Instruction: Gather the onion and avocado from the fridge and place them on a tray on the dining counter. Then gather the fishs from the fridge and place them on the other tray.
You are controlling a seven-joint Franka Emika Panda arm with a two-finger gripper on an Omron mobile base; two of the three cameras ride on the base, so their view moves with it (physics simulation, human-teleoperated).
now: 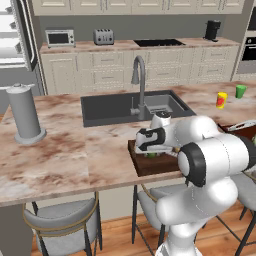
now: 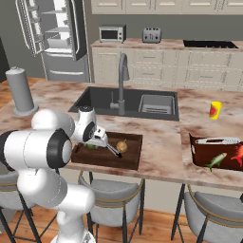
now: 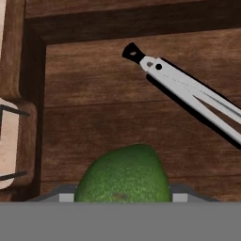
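The white two-finger gripper (image 2: 93, 142) hangs low over the dark brown wooden tray (image 2: 130, 160) at the marbled dining counter's (image 2: 156, 142) front edge; whether its fingers are spread I cannot tell. The small green avocado (image 3: 123, 175) lies near the tray's left end, the golden-brown onion (image 2: 122, 144) mid-tray.

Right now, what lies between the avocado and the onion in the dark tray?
The tongs: in the right base view they slant across the tray floor, avocado on one side, onion on the other.

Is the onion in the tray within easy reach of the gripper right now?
Probably yes. The gripper is low over the tray at the avocado, and the onion lies close by in the same tray, with just tongs near it.
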